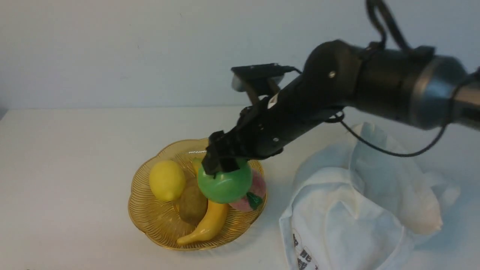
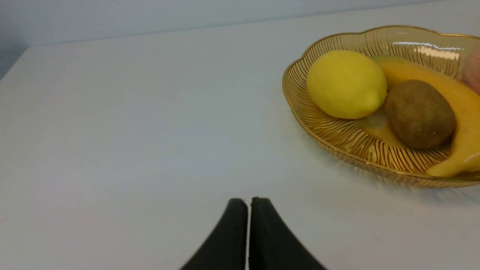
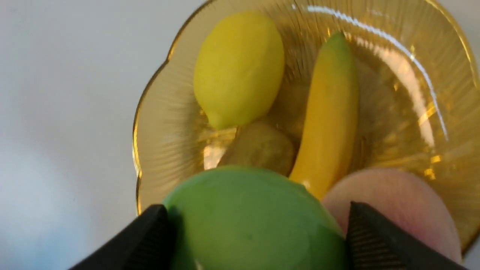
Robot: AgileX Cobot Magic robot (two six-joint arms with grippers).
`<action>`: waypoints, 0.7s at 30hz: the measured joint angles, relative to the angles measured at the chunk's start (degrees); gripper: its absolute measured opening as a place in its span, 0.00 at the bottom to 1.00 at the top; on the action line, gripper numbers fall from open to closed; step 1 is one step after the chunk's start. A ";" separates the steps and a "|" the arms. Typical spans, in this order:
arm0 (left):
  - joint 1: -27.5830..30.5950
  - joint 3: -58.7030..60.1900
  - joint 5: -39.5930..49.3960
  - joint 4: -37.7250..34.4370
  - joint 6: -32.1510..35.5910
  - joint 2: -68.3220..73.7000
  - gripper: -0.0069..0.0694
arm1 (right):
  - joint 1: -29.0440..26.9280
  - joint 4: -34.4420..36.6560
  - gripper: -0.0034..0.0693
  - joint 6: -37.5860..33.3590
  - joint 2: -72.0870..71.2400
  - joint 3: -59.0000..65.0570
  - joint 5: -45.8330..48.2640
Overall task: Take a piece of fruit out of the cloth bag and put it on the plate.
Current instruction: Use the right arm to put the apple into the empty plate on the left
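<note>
My right gripper (image 1: 222, 164) is shut on the glossy green apple (image 1: 225, 185), gripping it from above with a finger on each side. It holds the apple over the amber scalloped plate (image 1: 157, 221), right above the banana and the peach. In the right wrist view the apple (image 3: 255, 221) fills the space between the black fingers (image 3: 150, 236), with the plate (image 3: 161, 150) below. The white cloth bag (image 1: 356, 210) lies crumpled to the right of the plate, dark print at its near corner. My left gripper (image 2: 249, 200) is shut and empty over bare table, left of the plate (image 2: 337, 138).
On the plate lie a yellow lemon (image 1: 167, 180), a brown kiwi (image 1: 192, 206), a yellow banana (image 1: 210, 221) and a pink-red peach with a green leaf (image 1: 255, 191). The white table runs back to a pale wall.
</note>
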 joint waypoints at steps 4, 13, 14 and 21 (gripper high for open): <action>0.00 0.00 0.00 0.00 0.00 0.00 0.08 | 0.81 -1.66 0.80 -0.14 5.42 -5.72 -4.49; 0.00 0.00 0.00 0.00 0.00 0.00 0.08 | 0.81 -8.43 0.83 -0.14 15.85 -14.72 -11.79; 0.00 0.00 0.00 0.00 0.00 0.00 0.08 | 0.81 -8.63 0.87 -0.14 16.31 -14.72 -12.42; 0.00 0.00 0.00 0.00 0.00 0.00 0.08 | 0.81 -9.20 0.99 -0.08 16.67 -14.85 -13.77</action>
